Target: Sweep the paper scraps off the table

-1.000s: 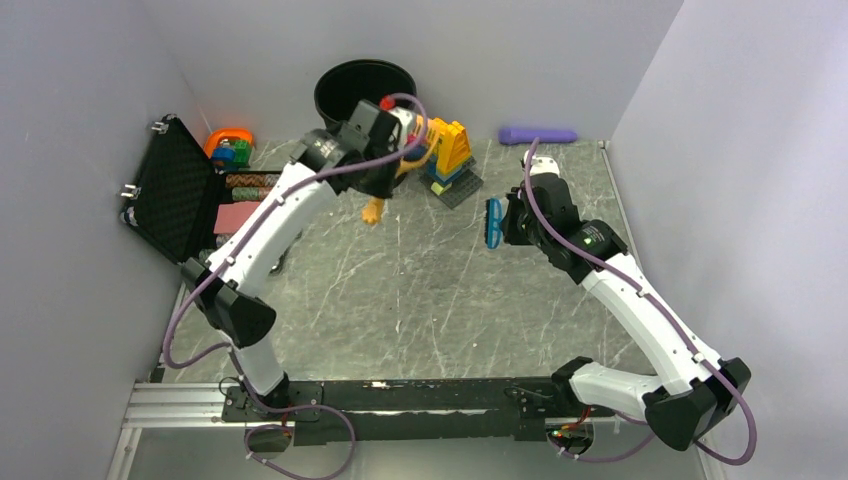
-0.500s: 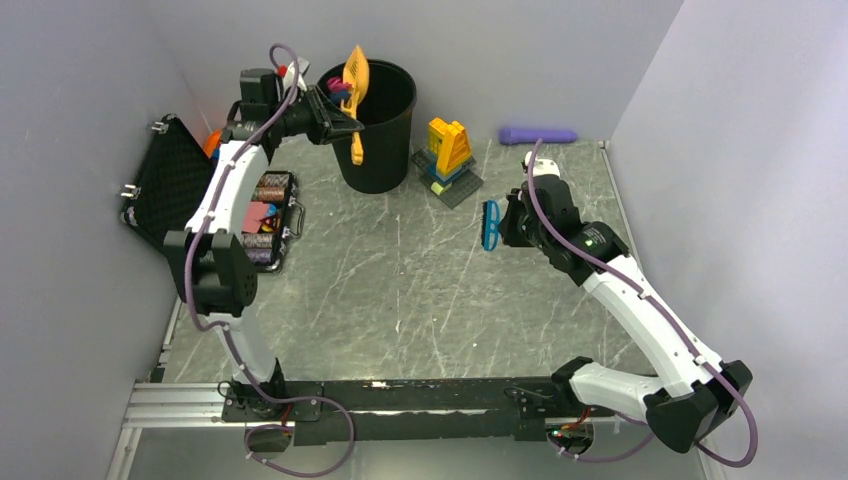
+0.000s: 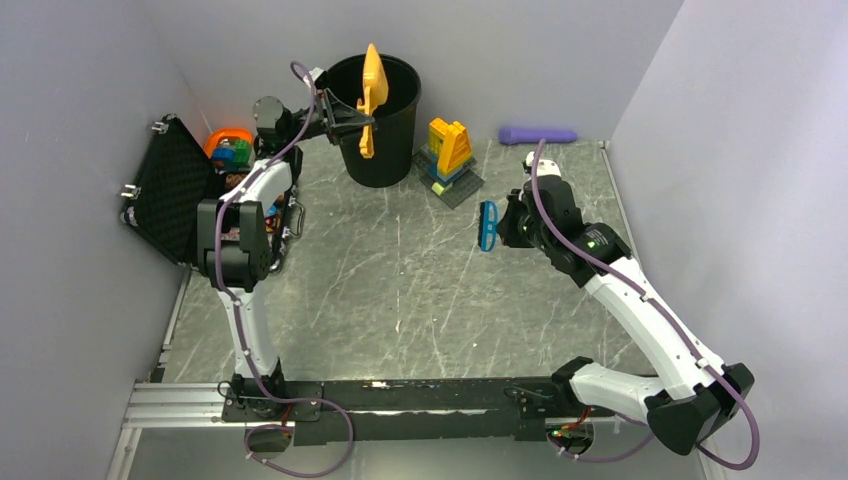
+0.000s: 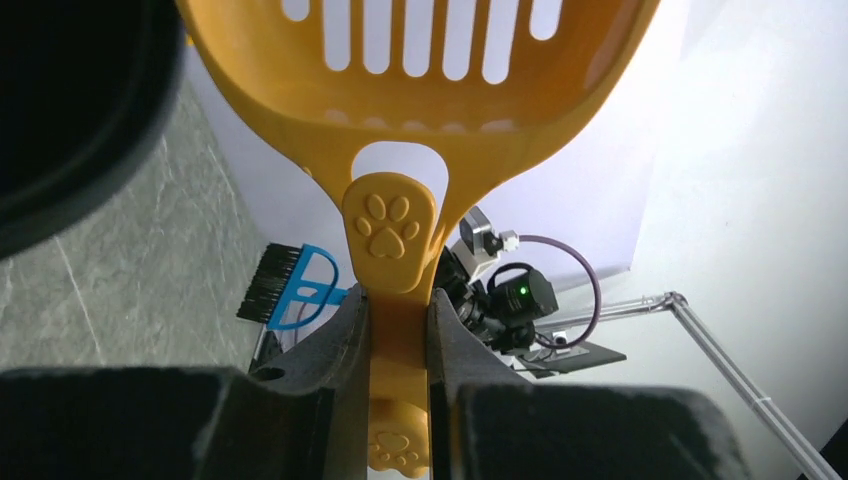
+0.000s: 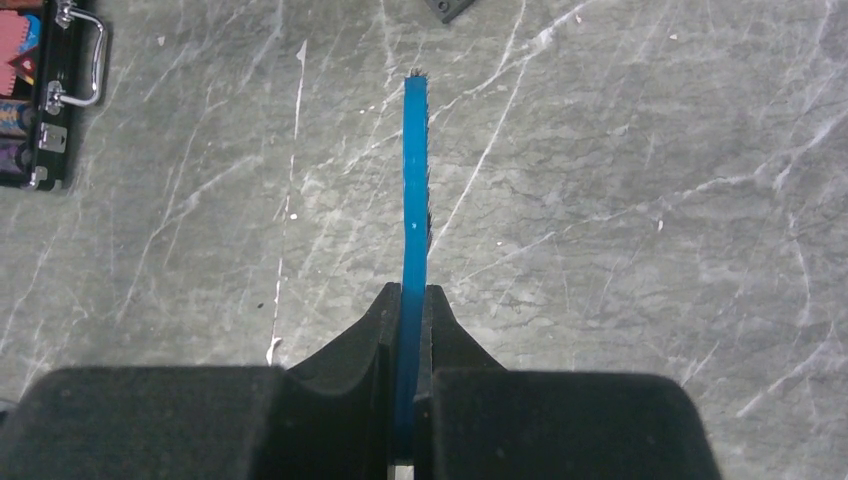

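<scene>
No paper scraps show on the grey marble table in any view. My left gripper is shut on the handle of a yellow slotted scoop, held upright over the rim of the black bin. In the left wrist view the scoop stands above my left gripper, and no scraps show in it. My right gripper is shut on a small blue hand brush and holds it above the table, right of centre. In the right wrist view the brush is edge-on in my right gripper.
An open black foam-lined case lies at the left wall, with an orange object behind it. Stacked toy bricks stand right of the bin. A purple cylinder lies at the back wall.
My left arm has lifted the scoop from near the bricks up over the bin and swung it upright. The right arm with the brush has barely moved.
</scene>
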You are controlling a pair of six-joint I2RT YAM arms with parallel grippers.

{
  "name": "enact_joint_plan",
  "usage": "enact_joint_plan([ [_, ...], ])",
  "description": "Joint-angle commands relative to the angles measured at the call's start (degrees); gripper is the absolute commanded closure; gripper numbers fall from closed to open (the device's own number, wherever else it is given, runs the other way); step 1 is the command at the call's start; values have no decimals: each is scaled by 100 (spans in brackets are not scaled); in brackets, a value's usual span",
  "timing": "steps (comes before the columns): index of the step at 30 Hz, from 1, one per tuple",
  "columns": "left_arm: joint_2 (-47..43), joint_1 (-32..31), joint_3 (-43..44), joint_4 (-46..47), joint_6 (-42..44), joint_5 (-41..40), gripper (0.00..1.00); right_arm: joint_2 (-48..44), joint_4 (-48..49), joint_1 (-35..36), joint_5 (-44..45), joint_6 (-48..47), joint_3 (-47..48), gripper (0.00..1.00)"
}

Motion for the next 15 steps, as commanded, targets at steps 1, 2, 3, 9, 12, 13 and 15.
enact_joint_plan([
  [1, -519, -27, 106, 612, -113, 357, 100, -145, 214, -20, -82, 86, 8, 100],
  [2, -634, -27, 108, 342, 142, 387, 100, -144, 224, -25, -99, 91, -7, 100],
  [3, -765, -27, 108, 60, 394, 413, 100, -138, 237, -19, -123, 92, -11, 100],
  [9, -1905, -27, 70, -3705, 3774, 97, 100, -177, 354, -15, -169, 76, -33, 100],
  [12, -2512, -39, 84, -6564, 5839, -845, 100, -295, 503, -16, -187, 68, -90, 100],
  [13, -2725, -67, -25, -7066, 6285, -1225, 100, -341, 605, -16, -217, 66, -149, 100],
  [15, -3165, -157, -370, -7864, 7030, -2144, 100, -416, 823, -26, -291, 85, -401, 97],
])
